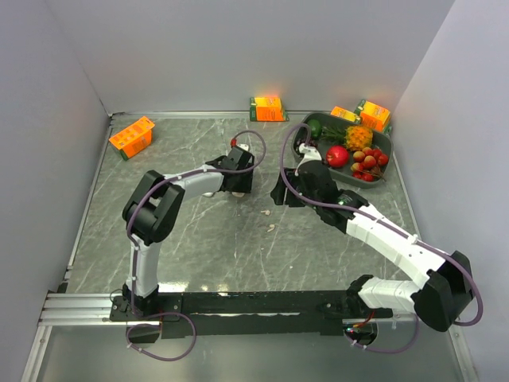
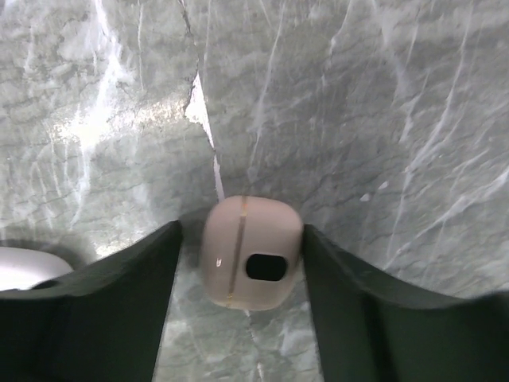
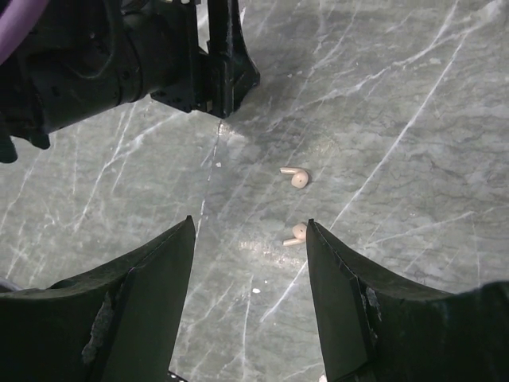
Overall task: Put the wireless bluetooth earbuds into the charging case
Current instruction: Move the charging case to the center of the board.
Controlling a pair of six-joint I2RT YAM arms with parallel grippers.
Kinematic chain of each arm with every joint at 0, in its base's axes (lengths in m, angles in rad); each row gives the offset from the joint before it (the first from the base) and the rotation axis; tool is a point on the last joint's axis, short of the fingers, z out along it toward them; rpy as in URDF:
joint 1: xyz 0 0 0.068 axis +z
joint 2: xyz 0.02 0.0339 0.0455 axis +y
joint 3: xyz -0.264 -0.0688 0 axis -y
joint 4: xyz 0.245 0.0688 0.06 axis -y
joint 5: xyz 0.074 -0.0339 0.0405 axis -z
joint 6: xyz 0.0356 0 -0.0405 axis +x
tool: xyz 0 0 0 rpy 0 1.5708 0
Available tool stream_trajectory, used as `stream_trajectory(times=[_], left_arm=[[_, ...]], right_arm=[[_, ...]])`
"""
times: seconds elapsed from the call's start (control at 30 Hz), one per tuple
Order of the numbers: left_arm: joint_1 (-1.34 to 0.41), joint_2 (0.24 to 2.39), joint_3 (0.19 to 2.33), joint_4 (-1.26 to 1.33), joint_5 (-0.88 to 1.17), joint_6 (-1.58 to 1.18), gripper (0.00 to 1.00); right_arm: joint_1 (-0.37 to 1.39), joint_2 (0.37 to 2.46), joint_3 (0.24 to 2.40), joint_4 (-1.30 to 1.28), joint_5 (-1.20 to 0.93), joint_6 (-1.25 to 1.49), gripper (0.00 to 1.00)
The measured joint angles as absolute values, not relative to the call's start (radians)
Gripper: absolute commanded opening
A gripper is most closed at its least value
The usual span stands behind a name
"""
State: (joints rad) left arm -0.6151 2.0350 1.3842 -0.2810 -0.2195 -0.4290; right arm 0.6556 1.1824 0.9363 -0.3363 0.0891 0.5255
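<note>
A pale-beige rounded charging case (image 2: 251,253), with a seam and a dark oval opening, lies on the marble between the black fingers of my left gripper (image 2: 242,227). The right finger touches it, while a narrow gap shows beside the left finger. Two tiny beige earbuds (image 3: 295,177) (image 3: 296,233) lie on the table in the right wrist view. The nearer one sits just beside the right fingertip of my right gripper (image 3: 248,227), which is open and empty above the table. From above, the earbuds (image 1: 265,213) (image 1: 273,228) lie in front of both grippers (image 1: 241,185) (image 1: 280,196).
A grey tray (image 1: 385,180) of fruit stands at the back right. Orange cartons sit at the back left (image 1: 131,137), back middle (image 1: 267,108) and behind the tray (image 1: 374,115). A whitish rounded thing (image 2: 24,267) shows beside my left finger. Walls enclose three sides.
</note>
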Motion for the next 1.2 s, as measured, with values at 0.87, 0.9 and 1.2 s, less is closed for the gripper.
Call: stream_trajectory(times=[0.87,0.9,1.2], left_arm=[[-0.8,1.377,0.742,-0.053,0.047,0.095,0.34],[-0.8,1.361,0.722,-0.031,0.066,0.134,0.33],[-0.769,1.499,0.736,-0.007,0.165,0.325,0.5]], right_arm=[[0.652,1.005,0.801,-0.361,0.13,0.531,0.66],[0.652,0.999,0.797,-0.362,0.13,0.531,0.66],[0.652,0.96,0.793,-0.376,0.131,0.53,0.66]])
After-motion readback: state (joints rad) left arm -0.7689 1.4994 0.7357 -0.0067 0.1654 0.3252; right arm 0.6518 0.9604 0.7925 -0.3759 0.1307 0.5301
